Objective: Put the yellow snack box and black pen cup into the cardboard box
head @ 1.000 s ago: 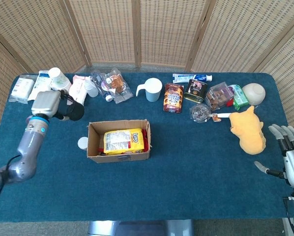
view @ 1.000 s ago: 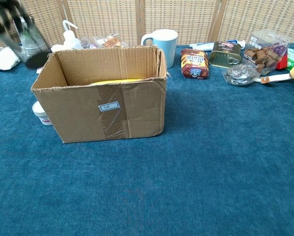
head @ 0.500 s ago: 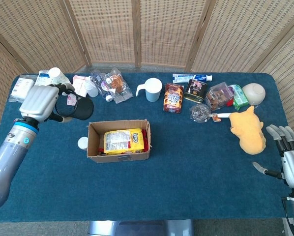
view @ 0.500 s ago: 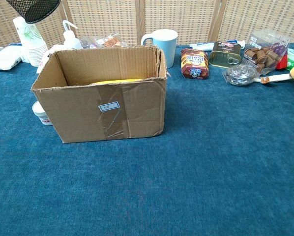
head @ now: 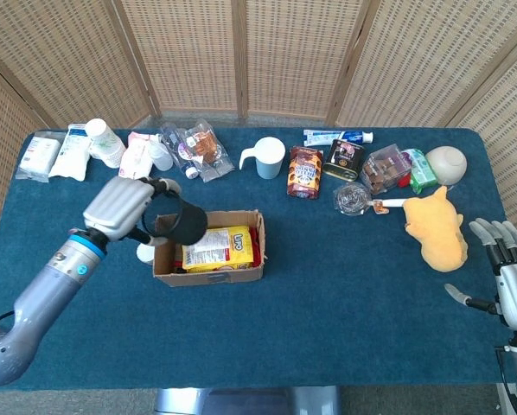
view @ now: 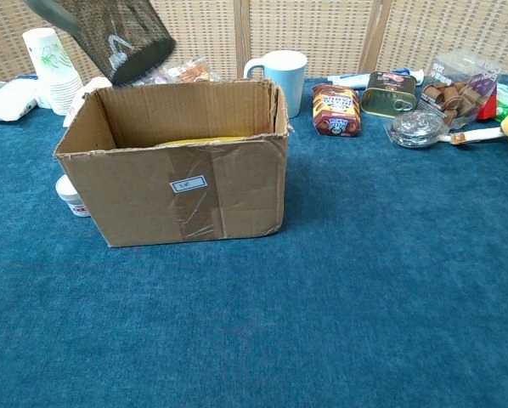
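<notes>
Black mesh pen cup (head: pixel 188 225) is gripped by the left hand (head: pixel 124 206) above the cardboard box (head: pixel 208 274), where the yellow snack box (head: pixel 217 248) lies. The right hand (head: pixel 509 277) is held idle, fingers spread. From the chest, the cup (view: pixel 118 36) is seen tilted over the box's (view: pixel 186 183) back-left corner.

The counter (head: pixel 328 294) is dark blue. The cardboard box (head: pixel 208 271) is brown, and inside it lies a yellow snack box (head: pixel 217 248). Just above the box is a black mesh pen cup (head: pixel 188 225). Far from it sits a yellow-orange plush toy (head: pixel 437 229).
</notes>
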`<act>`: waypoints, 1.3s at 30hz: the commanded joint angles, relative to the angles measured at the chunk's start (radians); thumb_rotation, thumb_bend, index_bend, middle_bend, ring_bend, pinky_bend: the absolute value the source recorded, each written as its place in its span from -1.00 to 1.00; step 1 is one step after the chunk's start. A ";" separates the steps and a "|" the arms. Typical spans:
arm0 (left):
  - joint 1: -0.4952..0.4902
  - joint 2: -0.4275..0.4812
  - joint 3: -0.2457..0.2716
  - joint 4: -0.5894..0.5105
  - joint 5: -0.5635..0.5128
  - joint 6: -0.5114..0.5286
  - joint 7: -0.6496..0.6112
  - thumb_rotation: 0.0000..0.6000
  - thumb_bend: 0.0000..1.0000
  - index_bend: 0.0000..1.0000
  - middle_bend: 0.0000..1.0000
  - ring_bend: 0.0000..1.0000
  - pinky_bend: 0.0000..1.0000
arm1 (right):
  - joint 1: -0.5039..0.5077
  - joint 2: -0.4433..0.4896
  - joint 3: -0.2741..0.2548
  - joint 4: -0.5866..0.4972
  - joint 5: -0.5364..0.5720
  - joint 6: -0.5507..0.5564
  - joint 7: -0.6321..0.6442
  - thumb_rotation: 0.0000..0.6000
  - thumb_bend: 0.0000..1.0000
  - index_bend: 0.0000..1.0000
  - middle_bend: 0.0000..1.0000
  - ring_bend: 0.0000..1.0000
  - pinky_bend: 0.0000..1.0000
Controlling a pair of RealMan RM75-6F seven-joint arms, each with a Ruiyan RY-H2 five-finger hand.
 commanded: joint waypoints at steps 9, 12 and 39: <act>-0.103 -0.143 0.036 0.023 -0.107 0.030 0.118 1.00 -0.82 -0.11 -0.06 -0.24 0.15 | -0.001 0.004 0.004 0.001 0.005 0.003 0.017 1.00 -1.00 -0.81 -1.00 -1.00 -0.90; -0.129 -0.179 0.051 0.032 -0.139 0.052 0.162 1.00 -0.82 -0.15 -0.18 -0.35 -0.01 | -0.001 0.004 0.005 0.002 0.006 0.003 0.022 1.00 -1.00 -0.81 -1.00 -1.00 -0.91; 0.027 -0.066 0.119 0.145 0.013 -0.022 -0.101 1.00 -0.91 -1.00 -1.00 -1.00 -0.72 | 0.001 0.001 -0.003 -0.003 -0.009 0.003 0.005 1.00 -1.00 -0.81 -1.00 -1.00 -0.90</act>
